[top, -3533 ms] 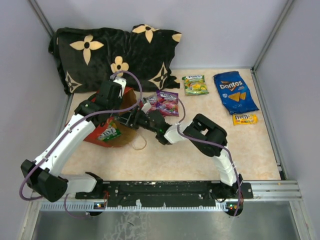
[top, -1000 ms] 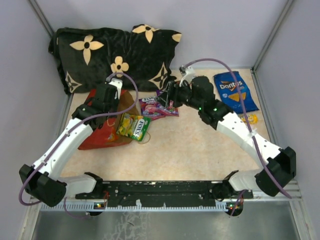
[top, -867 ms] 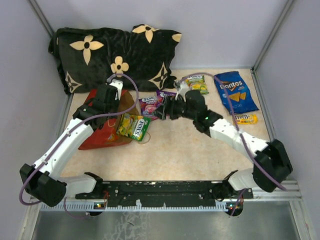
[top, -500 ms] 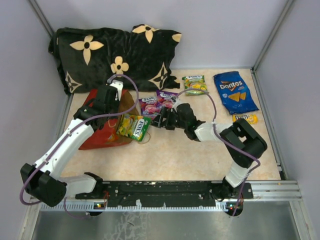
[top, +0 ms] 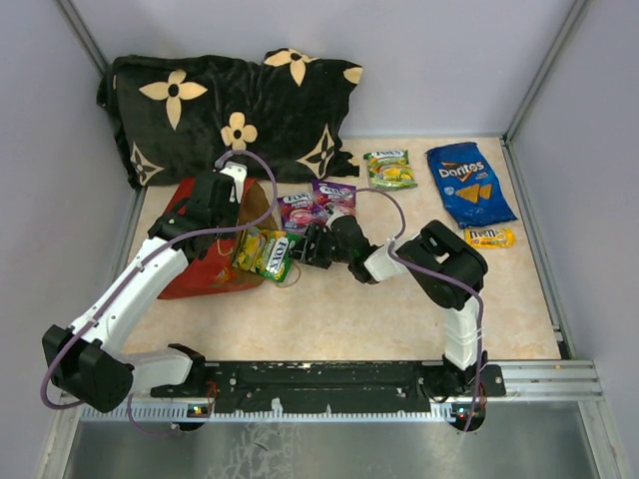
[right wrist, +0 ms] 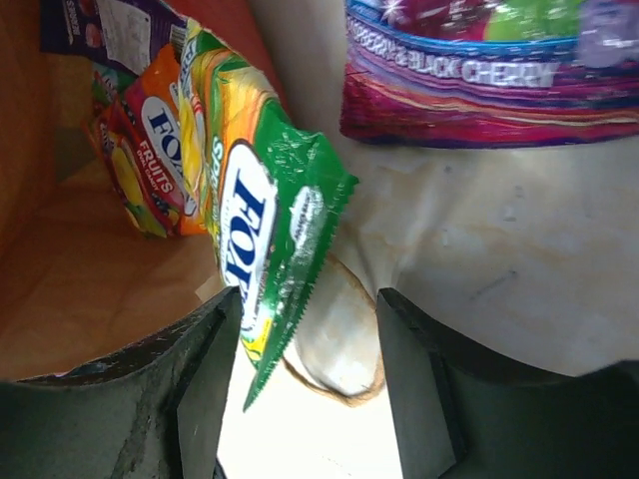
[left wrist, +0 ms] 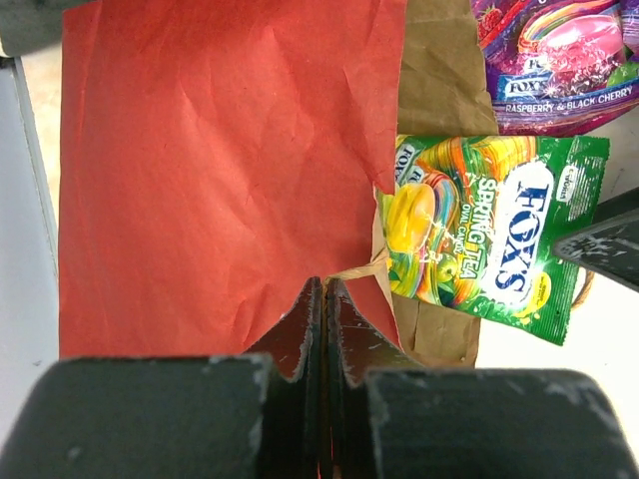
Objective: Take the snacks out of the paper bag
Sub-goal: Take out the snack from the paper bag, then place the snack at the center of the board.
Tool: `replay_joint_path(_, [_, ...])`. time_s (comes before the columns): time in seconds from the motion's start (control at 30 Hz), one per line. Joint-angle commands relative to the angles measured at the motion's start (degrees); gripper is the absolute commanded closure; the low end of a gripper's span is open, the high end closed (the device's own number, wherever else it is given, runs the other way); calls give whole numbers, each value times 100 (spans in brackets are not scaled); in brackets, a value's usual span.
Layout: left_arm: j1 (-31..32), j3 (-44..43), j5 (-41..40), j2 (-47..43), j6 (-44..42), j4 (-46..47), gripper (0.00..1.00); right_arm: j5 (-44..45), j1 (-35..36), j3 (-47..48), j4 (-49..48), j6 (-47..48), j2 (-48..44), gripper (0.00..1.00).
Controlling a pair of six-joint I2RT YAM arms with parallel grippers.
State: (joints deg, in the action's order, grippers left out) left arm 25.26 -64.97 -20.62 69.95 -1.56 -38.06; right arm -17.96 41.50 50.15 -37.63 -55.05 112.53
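Observation:
The red paper bag [top: 196, 267] lies on its side, mouth facing right. My left gripper [top: 232, 222] is shut on its upper edge [left wrist: 322, 284], holding the mouth up. A green Fox's packet [top: 266, 253] sticks out of the mouth [left wrist: 489, 235]. My right gripper [top: 302, 248] is open, and the packet's serrated lower corner [right wrist: 268, 344] hangs between its fingers [right wrist: 310, 299] without being clamped. Deeper inside the brown interior [right wrist: 80, 289] lie an orange Fox's packet [right wrist: 150, 140] and a purple one [right wrist: 105, 25]. Outside lie two purple pouches [top: 318, 205], a green pouch [top: 388, 169], the Doritos bag [top: 468, 184] and the M&M's packet [top: 488, 238].
A black flower-patterned pillow [top: 230, 110] leans against the back wall behind the bag. The bag's tan cord handle [right wrist: 339, 384] loops on the table below the green packet. Grey walls close in the table at left, right and back.
My right arm has moved down, bringing its open jaws to the green packet at the bag's mouth. The left arm and the bag have stayed put.

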Motion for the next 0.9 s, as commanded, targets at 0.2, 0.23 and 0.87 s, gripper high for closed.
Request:
replay_joint_path(0.2, [-109,72,85,-110,-99,128,97,-235,330,756,17,44,-42,100])
replay_joint_path(0.23, [-109,72,89,-129,-94,132,97,-319,302,806,294,269,-283,100])
replay_joint_path(0.87, [-117,117,467,-215,-127,232,97,756,-414,4944,10037,9193,-3066,88])
